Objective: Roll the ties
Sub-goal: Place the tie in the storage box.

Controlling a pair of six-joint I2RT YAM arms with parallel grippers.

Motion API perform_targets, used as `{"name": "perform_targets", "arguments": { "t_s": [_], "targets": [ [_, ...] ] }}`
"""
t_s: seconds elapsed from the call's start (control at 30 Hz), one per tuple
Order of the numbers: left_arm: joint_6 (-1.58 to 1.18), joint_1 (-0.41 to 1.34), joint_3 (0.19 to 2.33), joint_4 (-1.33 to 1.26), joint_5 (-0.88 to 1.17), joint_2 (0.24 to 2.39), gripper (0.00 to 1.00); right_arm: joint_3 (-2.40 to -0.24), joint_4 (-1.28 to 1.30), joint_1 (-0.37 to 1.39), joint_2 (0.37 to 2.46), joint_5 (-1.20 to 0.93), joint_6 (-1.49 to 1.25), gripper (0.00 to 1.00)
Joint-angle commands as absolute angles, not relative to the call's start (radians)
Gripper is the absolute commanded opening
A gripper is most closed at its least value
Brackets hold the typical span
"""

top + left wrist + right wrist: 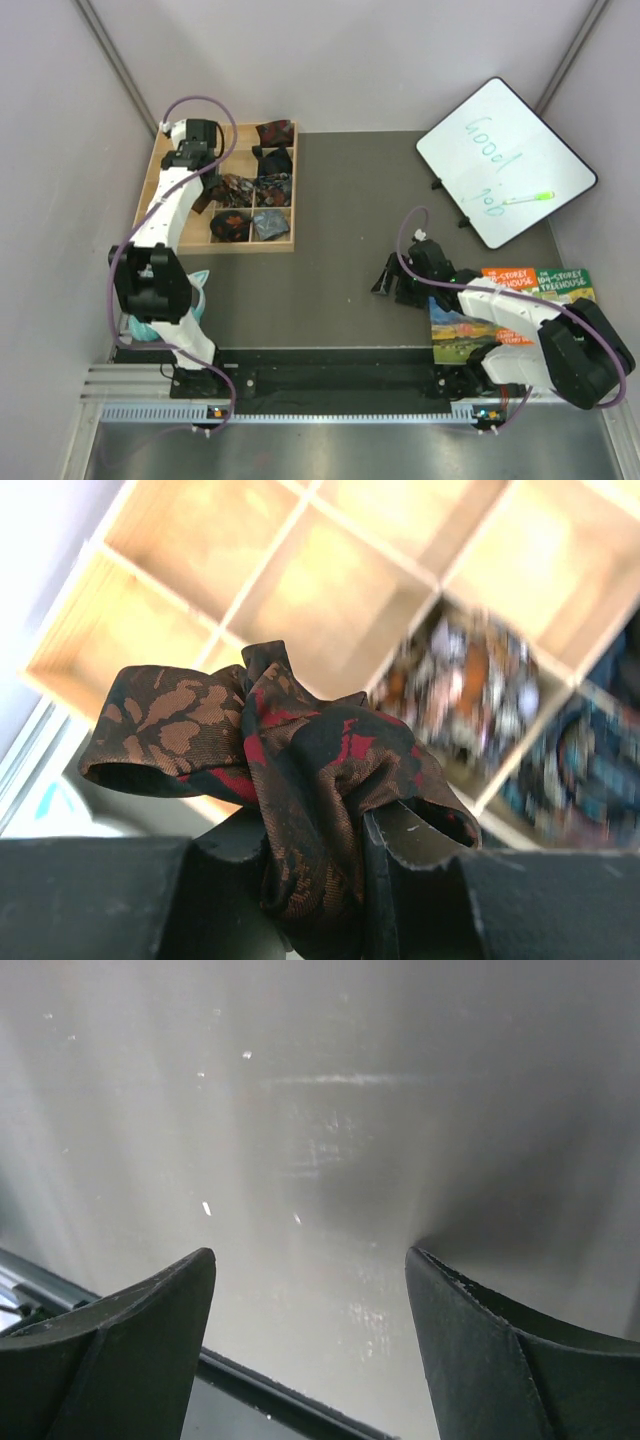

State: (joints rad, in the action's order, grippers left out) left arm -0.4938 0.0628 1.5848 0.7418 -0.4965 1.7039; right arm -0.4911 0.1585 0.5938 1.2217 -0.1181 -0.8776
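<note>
The left end effector (312,855) is clenched on a bunched tie (270,735), dark with rust and red print, holding it over the wooden tray (330,590) at the tabletop's (340,200) far left. Other rolled ties (272,160) sit in the tray's right-hand compartments. The right end effector (310,1260) hangs released and empty over the tabletop, beside the books (520,285)
</note>
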Motion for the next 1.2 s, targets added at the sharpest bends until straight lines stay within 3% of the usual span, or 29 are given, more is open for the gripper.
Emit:
{"name": "perform_targets", "arguments": {
  "t_s": [0.0,0.43,0.7,1.17],
  "targets": [
    [-0.482,0.014,1.704,0.651,-0.52,1.787,0.0,-0.45,0.071,0.6,1.217,-0.117,-0.812,0.78],
    [-0.422,-0.043,1.776,0.434,-0.608,2.095,0.0,-0.439,-0.044,0.601,1.284,-0.215,-0.743,0.77],
    [-0.394,-0.057,1.973,0.564,-0.75,2.305,0.0,-0.434,-0.058,0.601,1.287,-0.222,-0.741,0.77],
    [-0.42,-0.054,1.891,0.655,-0.964,2.373,0.0,-0.446,-0.058,0.601,1.31,-0.227,-0.741,0.76]
  ]
}}
